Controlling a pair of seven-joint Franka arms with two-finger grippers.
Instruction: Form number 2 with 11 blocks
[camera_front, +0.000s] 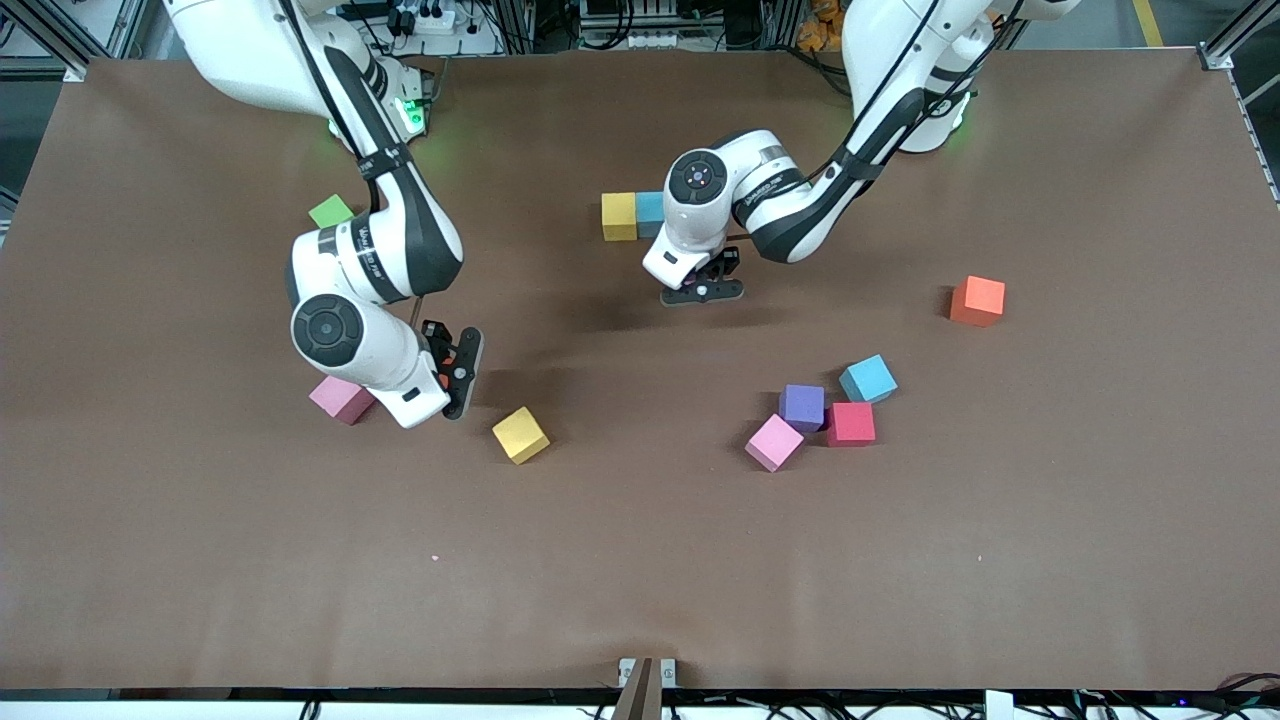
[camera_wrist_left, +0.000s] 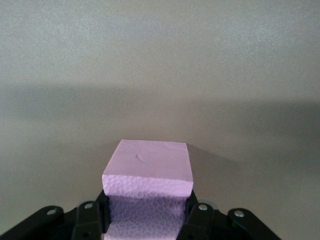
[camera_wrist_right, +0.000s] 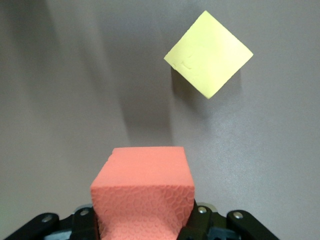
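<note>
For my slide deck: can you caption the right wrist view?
Right gripper shut on a red block, held above the brown table near a loose yellow block.

Two blocks (camera_front: 633, 215) touching in a row, others scattered – one held aloft

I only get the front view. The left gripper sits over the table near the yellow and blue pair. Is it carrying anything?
Observer: Yes. The left wrist view shows the left gripper shut on a pale lilac cube.
Operator: And the right one, beside the pink cube?
Observer: The right gripper holds a reddish cube, with its fingers clamped on two opposite sides.
</note>
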